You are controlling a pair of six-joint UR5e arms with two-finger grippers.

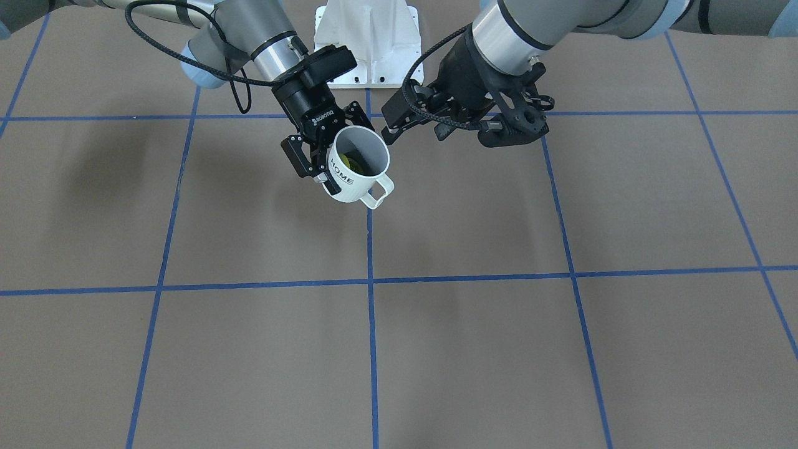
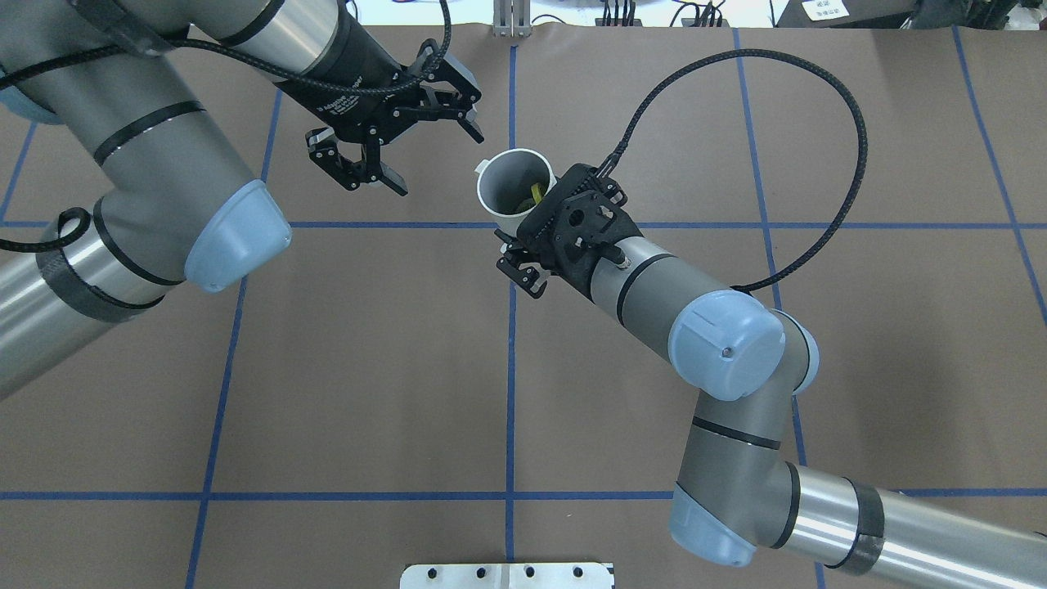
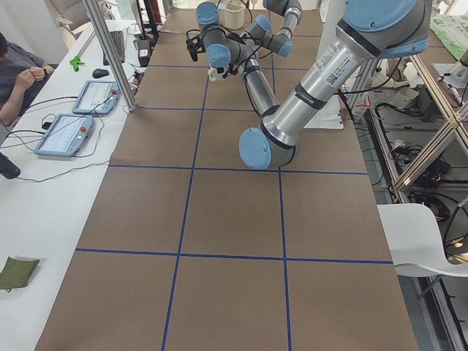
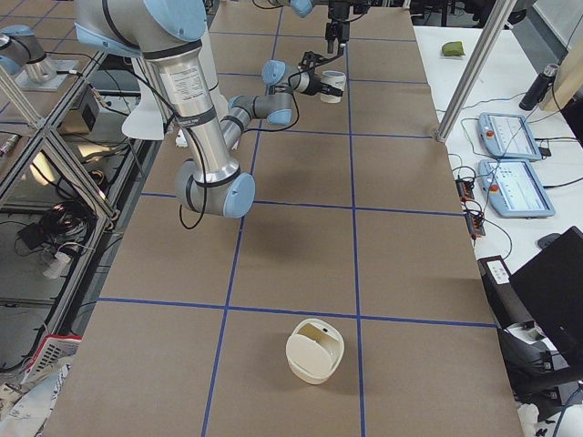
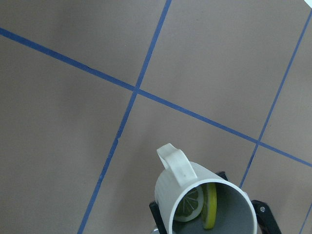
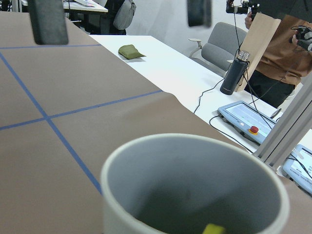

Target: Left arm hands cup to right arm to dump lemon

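The white cup (image 1: 356,167) with "HOME" on its side is held in the air, tilted, with its handle toward the operators' side. My right gripper (image 1: 333,146) is shut on the cup's wall; it also shows in the overhead view (image 2: 523,233). The yellow-green lemon (image 1: 349,163) lies inside the cup (image 2: 511,184). The left wrist view shows the cup (image 5: 170,192) from above with the lemon (image 5: 197,204) in it. My left gripper (image 2: 433,159) is open and empty, a short way from the cup's rim and not touching it; it also shows in the front view (image 1: 408,112).
The brown table has a blue tape grid (image 1: 370,280). The white robot base (image 1: 368,43) stands at the back. A cream round container (image 4: 314,350) sits far down the table on my right. Tablets (image 4: 515,137) lie on the side bench.
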